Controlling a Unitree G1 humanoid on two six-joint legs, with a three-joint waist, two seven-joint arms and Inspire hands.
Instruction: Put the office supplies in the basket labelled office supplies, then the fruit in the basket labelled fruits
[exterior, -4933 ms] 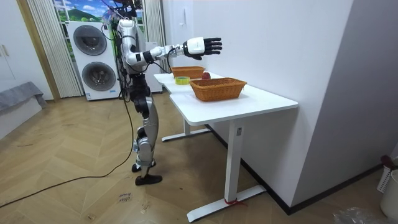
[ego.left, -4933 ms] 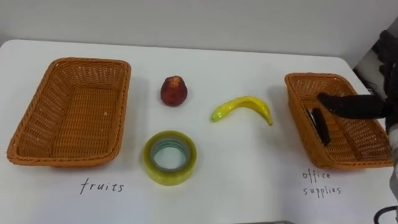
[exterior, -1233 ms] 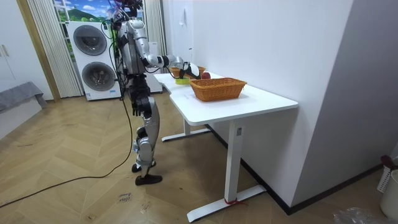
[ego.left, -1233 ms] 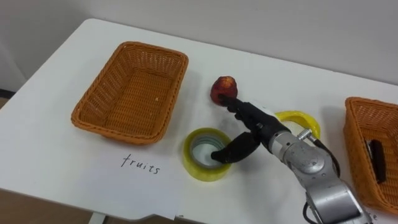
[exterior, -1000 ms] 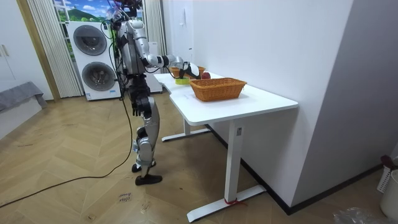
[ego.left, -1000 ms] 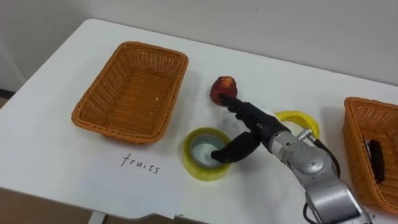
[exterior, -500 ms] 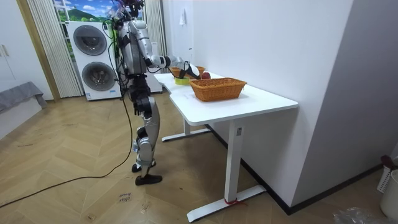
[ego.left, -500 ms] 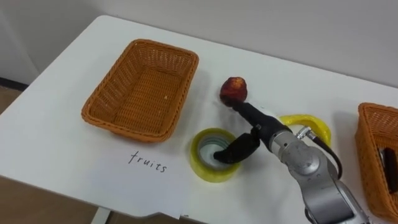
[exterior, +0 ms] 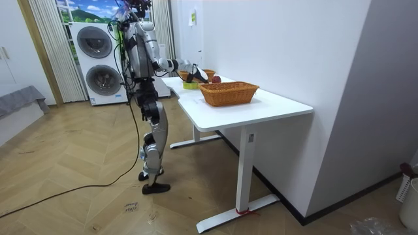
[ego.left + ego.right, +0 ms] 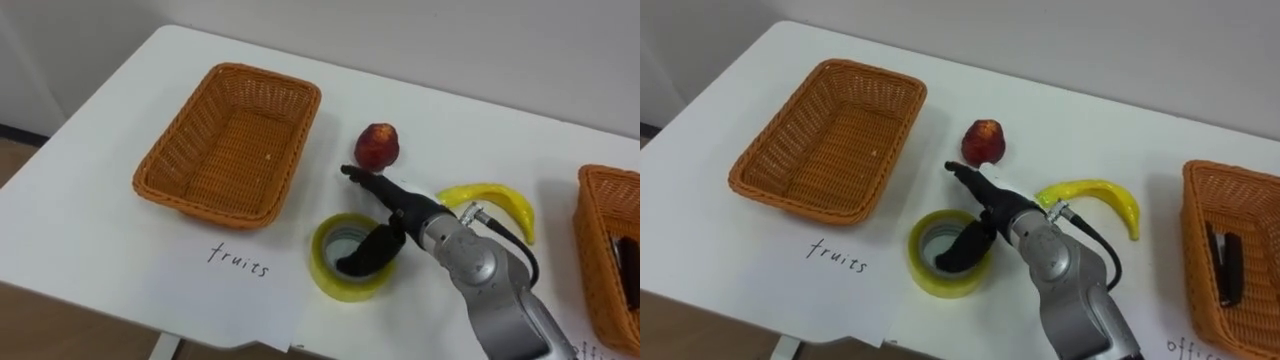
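A yellow tape roll (image 10: 325, 268) lies flat near the table's front, between the two baskets. My right hand (image 10: 400, 212) is open over its far-right rim: the thumb (image 10: 362, 256) dips into the hole, and the straight fingers (image 10: 360, 181) reach past the far rim toward the fruit basket (image 10: 205, 207). That wicker basket holds nothing. A red apple (image 10: 378, 146) stands just beyond my fingers. A yellow banana (image 10: 497, 198) lies behind my forearm. In the room view I stand at the table's long front side with my right arm out over it.
The office-supplies basket (image 10: 585, 215) at the right holds a black item (image 10: 1220, 262). A handwritten "fruits" label (image 10: 238, 258) is on the white table (image 10: 90, 240), whose front edge runs close below the tape.
My right hand came from the office basket to the tape. In the last second it slid lower and left over the roll, uncovering the banana. The camera shifted a little.
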